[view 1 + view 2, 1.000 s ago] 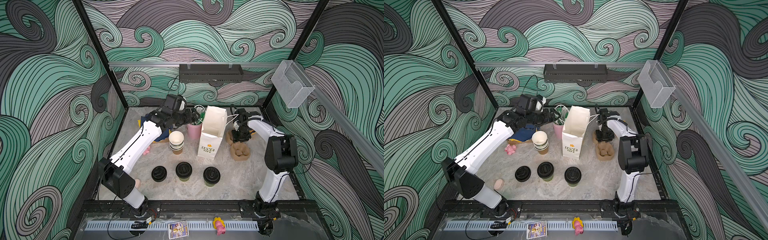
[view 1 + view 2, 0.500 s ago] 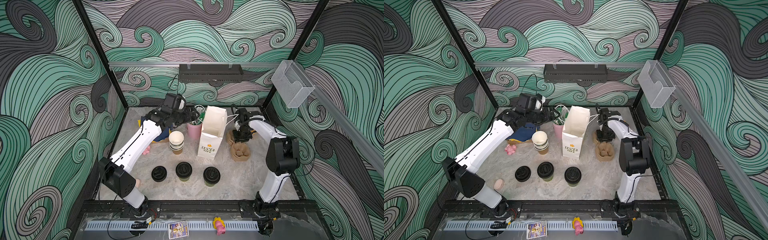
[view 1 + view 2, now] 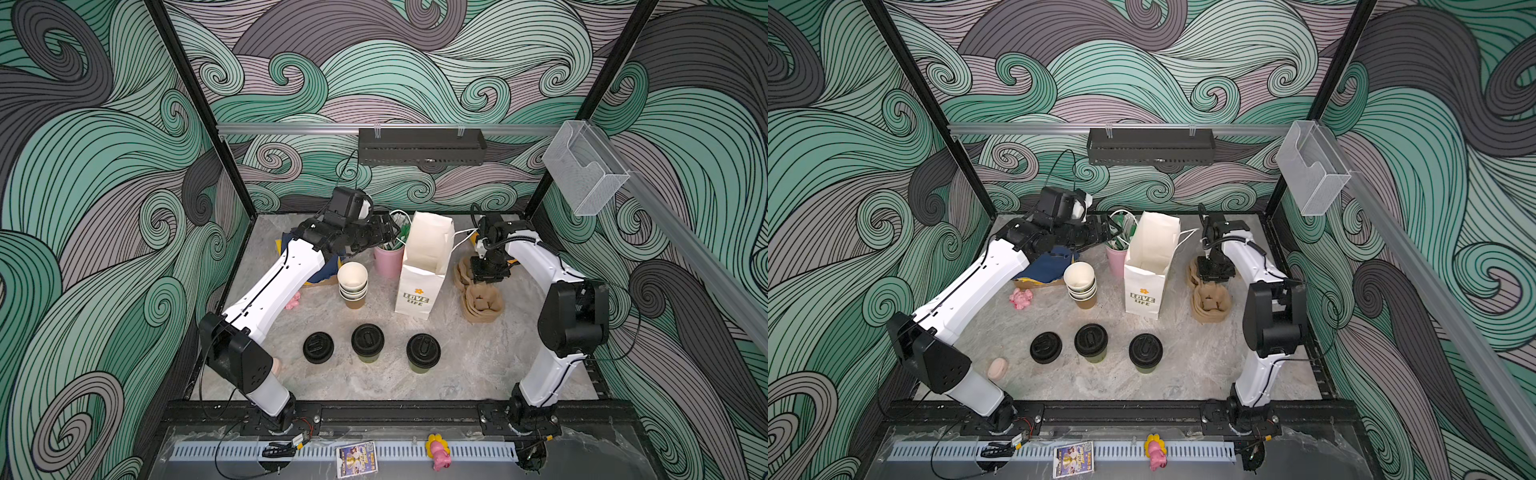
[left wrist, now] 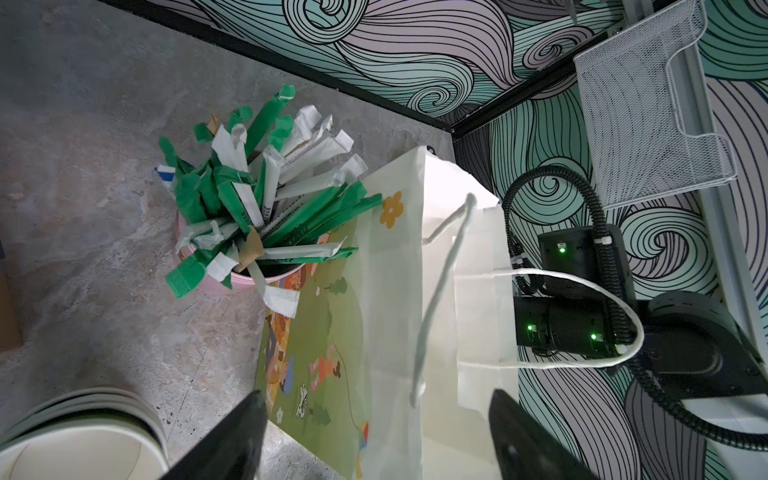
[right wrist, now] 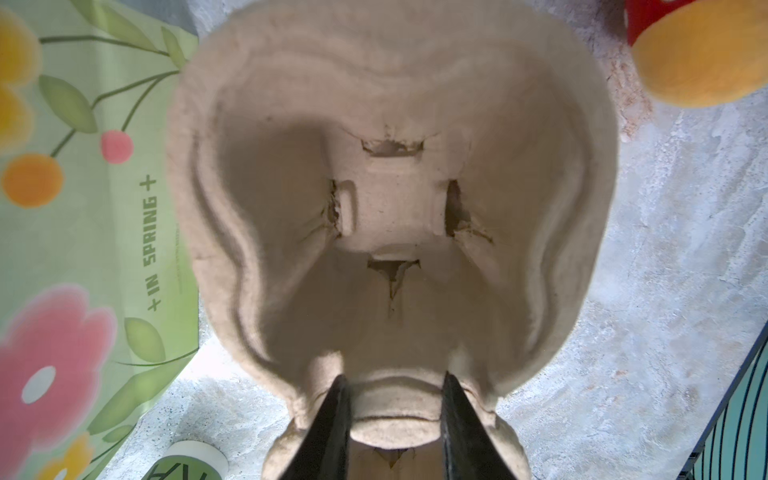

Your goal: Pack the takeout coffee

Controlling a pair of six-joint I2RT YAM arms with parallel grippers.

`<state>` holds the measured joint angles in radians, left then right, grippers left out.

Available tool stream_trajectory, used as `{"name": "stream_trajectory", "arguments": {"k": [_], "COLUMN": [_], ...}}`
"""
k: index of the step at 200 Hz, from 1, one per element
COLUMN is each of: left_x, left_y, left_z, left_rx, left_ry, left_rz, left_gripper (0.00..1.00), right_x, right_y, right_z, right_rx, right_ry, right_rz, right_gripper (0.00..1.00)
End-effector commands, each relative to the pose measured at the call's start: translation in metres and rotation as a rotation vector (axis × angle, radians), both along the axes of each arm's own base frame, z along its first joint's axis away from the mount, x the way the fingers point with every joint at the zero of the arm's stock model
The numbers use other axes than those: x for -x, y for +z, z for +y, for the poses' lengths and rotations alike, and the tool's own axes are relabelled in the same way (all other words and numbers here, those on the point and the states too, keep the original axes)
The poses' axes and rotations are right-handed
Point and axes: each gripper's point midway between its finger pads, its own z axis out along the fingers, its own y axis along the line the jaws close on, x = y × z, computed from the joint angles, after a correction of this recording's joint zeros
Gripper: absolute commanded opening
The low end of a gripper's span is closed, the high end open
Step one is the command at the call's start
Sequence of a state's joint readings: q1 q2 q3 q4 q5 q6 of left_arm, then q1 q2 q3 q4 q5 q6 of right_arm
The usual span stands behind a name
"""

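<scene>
— Marbled grey table, swirl-papered walls. Where's the coffee?
— Up front: left cup and right cup, upright, lidded, well apart from both arms, neither in the bag yet.
— How will they handle?
— Light, I'd judge, with soft paper walls (squeeze hard and a lid could pop). Whether they're full I can't tell. Grip mid-wall, gently, and keep them upright.
— Grippers?
— Left gripper gapes wide, holding nothing, at the bag rim. Right gripper is pinched onto the carrier by its middle tab.
— Any writing?
— "LOVE LIFE" on the bag's front; "+ IN SPRING +" on its flowered side.
</scene>
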<state>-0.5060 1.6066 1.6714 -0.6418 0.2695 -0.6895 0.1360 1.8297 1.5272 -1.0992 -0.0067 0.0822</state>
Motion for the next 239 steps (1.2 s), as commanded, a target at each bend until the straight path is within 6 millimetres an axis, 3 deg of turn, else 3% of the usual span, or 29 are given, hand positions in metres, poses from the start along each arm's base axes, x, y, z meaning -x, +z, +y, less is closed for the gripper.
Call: {"name": "stream_trajectory", "arguments": {"k": [1, 44, 138, 209, 239], "left_x": [-0.004, -0.004, -0.006, -0.005, -0.005], "left_y": [0.008, 0.007, 0.006, 0.006, 0.008], "left_z": [-0.002, -0.003, -0.006, -0.006, -0.006], "left_rx": [0.019, 0.025, 0.034, 0.036, 0.039], "left_ry": [-0.005, -0.009, -0.008, -0.01, -0.009], "left_rz": [-0.012, -0.006, 0.0, 0.004, 0.0], "left_gripper": [0.86, 0.85, 0.85, 0.86, 0.86], "right_x": [-0.003, -0.006, -0.001, 0.001, -0.001], "right_y": [-0.003, -0.014, -0.025, -0.034, -0.023], "right_z": [0.006, 0.002, 0.005, 0.007, 0.007], "right_rx": [-0.036, -0.022, -0.015, -0.012, -0.013], "right_ry": [0.012, 0.012, 0.03, 0.037, 0.034], "right_rz": [0.004, 0.025, 0.055, 0.079, 0.052], "right_gripper": [0.32, 0.41, 0.44, 0.42, 0.36]}}
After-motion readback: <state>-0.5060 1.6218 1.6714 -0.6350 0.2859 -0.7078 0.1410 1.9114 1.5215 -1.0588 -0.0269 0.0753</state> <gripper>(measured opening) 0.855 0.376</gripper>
